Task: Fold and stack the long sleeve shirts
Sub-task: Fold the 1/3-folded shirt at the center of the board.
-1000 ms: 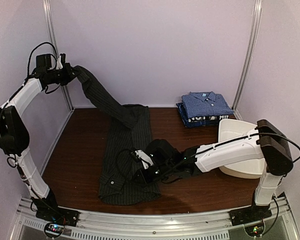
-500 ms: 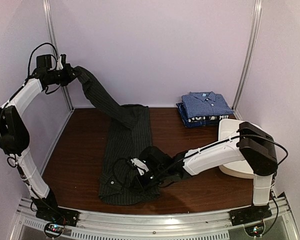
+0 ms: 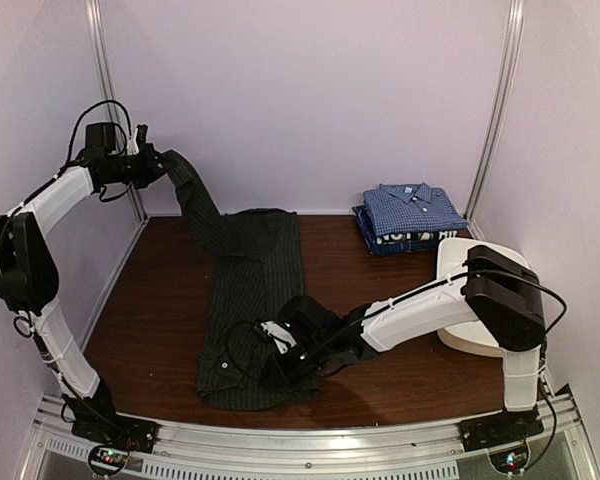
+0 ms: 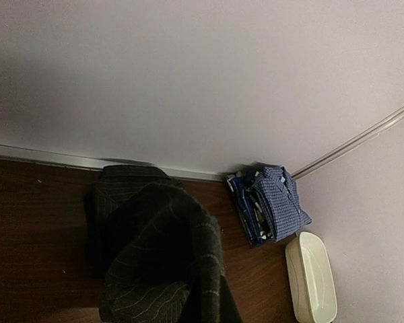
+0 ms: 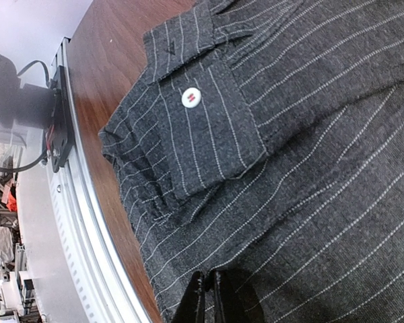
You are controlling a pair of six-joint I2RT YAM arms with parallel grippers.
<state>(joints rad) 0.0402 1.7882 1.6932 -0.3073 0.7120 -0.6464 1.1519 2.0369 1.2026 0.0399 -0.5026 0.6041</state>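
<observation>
Sleeve (image 3: 195, 205) of charcoal shirt (image 3: 248, 300) hangs from raised left end effector (image 3: 152, 166).

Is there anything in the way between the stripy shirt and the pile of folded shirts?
Nothing visible. Only bare table lies between the stripy shirt and the pile of folded shirts at the far right. The white tub sits nearer than the pile, beside that path.

Charcoal pinstriped shirt (image 3: 248, 300), blue checked shirt (image 3: 416, 208)
</observation>
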